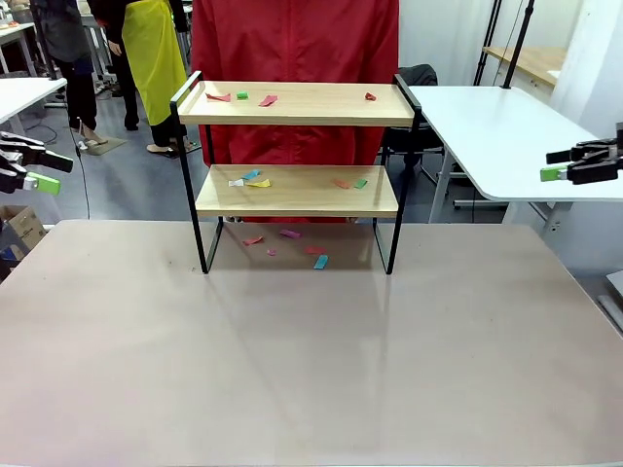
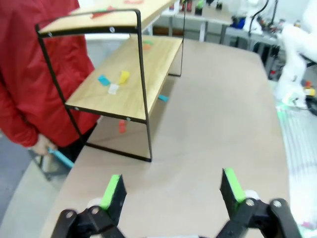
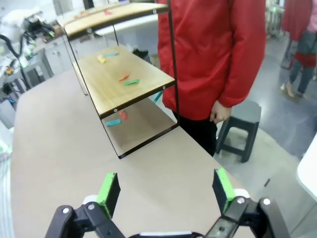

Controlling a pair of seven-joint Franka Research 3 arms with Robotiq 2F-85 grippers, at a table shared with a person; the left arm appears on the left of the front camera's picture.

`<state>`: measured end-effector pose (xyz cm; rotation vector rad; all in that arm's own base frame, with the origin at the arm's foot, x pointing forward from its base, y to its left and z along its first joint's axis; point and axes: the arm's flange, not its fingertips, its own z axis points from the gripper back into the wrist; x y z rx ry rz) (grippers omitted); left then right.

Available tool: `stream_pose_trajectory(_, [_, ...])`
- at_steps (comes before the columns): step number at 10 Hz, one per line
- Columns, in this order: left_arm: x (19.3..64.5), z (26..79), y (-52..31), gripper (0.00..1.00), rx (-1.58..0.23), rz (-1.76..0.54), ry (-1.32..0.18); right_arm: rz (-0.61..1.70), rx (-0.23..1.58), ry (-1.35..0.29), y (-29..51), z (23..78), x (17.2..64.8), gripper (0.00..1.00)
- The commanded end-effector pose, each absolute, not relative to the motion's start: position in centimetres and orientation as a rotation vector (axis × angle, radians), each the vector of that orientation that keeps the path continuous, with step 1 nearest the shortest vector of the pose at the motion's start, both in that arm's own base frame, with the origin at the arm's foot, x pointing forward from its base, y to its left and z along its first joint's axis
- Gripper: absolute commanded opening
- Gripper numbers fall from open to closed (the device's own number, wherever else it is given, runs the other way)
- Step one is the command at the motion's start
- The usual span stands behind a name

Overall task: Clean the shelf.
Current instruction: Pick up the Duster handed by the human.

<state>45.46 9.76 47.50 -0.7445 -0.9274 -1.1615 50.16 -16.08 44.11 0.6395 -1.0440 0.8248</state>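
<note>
shelf [image 1: 297, 192]: we list it upright on the tan table [image 1: 311, 370], at the middle of the far edge, black legs on the tabletop, long side towards us. a person in a red jacket [image 1: 292, 39] stands just behind it.

top board [image 1: 311, 109]: we count four paper scraps. a red scrap [image 1: 218, 97], a green scrap [image 1: 241, 95] and a pink scrap [image 1: 268, 100] lie near the left end, and a second red scrap [image 1: 370, 96] lies near the right end.

lower board [image 1: 292, 201]: we count five. a white piece [image 1: 237, 182], a blue piece [image 1: 251, 175] and a yellow piece [image 1: 259, 182] lie close together left of centre. an orange piece [image 1: 341, 183] and a green piece [image 1: 360, 183] lie just beside each other right of centre.

tabletop beneath the shelf: we count several loose bits between the legs, among them a red bit [image 1: 253, 239], a purple bit [image 1: 290, 233] and a teal bit [image 1: 320, 262].

left gripper [image 1: 54, 172]: we find it off the table's far left corner, well apart from the shelf. its jaws are spread wide with nothing between them. in its wrist view the green pads [image 2: 111, 191] stand far apart above bare tabletop, the shelf's end ahead.

right gripper [image 1: 555, 163]: we find it off the far right corner, in front of a white side table [image 1: 487, 126]. its jaws are likewise wide and empty, the pads [image 3: 108, 188] apart in its wrist view.
</note>
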Motion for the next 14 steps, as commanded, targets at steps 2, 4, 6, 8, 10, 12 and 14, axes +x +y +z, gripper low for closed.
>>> stream_pose_trajectory(2, [49.0,44.2,11.9,1.0,-0.79,-1.228,-1.128,0.852,0.698,-1.077,-18.2,39.0,55.9,1.0])
stream_pose_trajectory(4, [50.0,42.9,12.7,1.0,-0.772,-1.218,-1.259,0.823,0.706,-1.107,-18.7,37.7,56.4,1.0])
stream_pose_trajectory(6, [50.8,42.2,13.7,1.0,-0.757,-1.211,-1.332,0.789,0.711,-1.134,-19.2,37.0,56.9,1.0])
stream_pose_trajectory(8, [51.3,42.0,14.3,1.0,-0.764,-1.186,-1.344,0.769,0.72,-1.15,-19.3,36.6,57.4,1.0])
stream_pose_trajectory(10, [51.1,42.0,14.4,1.0,-0.76,-1.178,-1.355,0.762,0.726,-1.152,-19.2,36.5,57.4,1.0])
stream_pose_trajectory(12, [51.5,41.5,14.5,1.0,-0.768,-1.182,-1.35,0.757,0.722,-1.159,-19.4,36.3,57.7,1.0])
stream_pose_trajectory(14, [51.6,41.3,14.7,1.0,-0.785,-1.173,-1.343,0.756,0.729,-1.166,-19.4,36.4,58.0,1.0])
